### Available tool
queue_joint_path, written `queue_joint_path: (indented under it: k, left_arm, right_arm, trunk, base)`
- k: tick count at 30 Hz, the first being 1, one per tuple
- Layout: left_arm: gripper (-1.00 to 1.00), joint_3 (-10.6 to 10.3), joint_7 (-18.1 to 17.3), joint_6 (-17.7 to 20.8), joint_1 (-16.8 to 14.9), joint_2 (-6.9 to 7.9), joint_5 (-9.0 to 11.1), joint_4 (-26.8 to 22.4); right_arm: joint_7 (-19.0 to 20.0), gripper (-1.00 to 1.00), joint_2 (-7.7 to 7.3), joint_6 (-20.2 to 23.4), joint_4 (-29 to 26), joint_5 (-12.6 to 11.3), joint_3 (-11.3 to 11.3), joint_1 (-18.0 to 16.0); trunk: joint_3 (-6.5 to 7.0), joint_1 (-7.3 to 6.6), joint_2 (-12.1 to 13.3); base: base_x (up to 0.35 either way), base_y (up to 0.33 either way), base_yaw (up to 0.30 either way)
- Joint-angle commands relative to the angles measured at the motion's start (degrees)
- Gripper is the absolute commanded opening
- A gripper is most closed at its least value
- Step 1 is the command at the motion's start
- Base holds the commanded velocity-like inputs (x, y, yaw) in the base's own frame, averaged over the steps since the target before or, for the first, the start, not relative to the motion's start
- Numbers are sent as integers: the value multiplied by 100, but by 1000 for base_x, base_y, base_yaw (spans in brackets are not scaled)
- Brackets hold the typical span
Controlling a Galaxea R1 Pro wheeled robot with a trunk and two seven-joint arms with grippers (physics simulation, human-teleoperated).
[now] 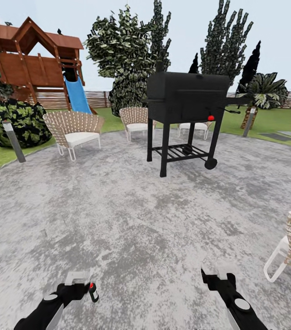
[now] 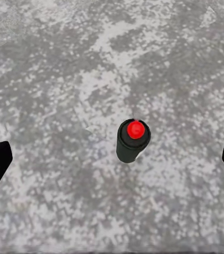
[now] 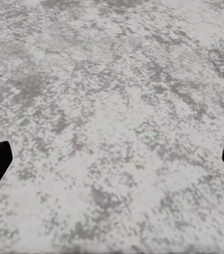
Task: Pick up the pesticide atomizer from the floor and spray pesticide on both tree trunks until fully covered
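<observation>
- Left gripper [image 2: 112,159]: jaws wide apart, nothing held between them. It hangs above the pesticide atomizer [image 2: 132,140], a dark can with a red cap, standing upright on the floor [image 2: 48,63]. In the left wrist view the can sits a little off the midline between the fingers, nearer one side.
- In the head view the can [image 1: 92,292] stands just beside the left gripper [image 1: 77,278], not touching it.
- Right gripper [image 3: 112,159]: jaws apart and empty over bare paving; seen low in the head view [image 1: 218,275], well apart from the can.
- Risk: coming down off-centre, one finger could clip the cap and tip the can, which looks narrow and easily toppled. It would then probably roll.
- Risk: closing too high, on the red cap, may give a poor hold.
- Beyond: black grill [image 1: 186,119], wicker chairs [image 1: 74,128], playhouse with blue slide [image 1: 78,95], short palm [image 1: 264,94]. I cannot pick out the slim-trunked trees from here.
</observation>
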Motion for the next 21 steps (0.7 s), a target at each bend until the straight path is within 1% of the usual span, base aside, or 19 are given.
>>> queue_joint_path:
  k: [1,14,21]
  left_arm:
    - [100,38,-42,37,0,-4,-19,-12]
    - [100,47,-41,28,-5,-4,-19,-12]
    - [100,47,-41,26,-9,-4,-19,-12]
  right_arm:
    - [1,100,0,-17,2,2,-3,-2]
    - [2,100,0,-11,-1,2,-3,-2]
    - [1,100,0,-9,2,2,-3,-2]
  trunk:
    - [-32,1,-4]
    - [-327,34,-21]
    - [-533,52,-31]
  base:
    - [0,0,0]
    - [0,0,0]
    - [0,0,0]
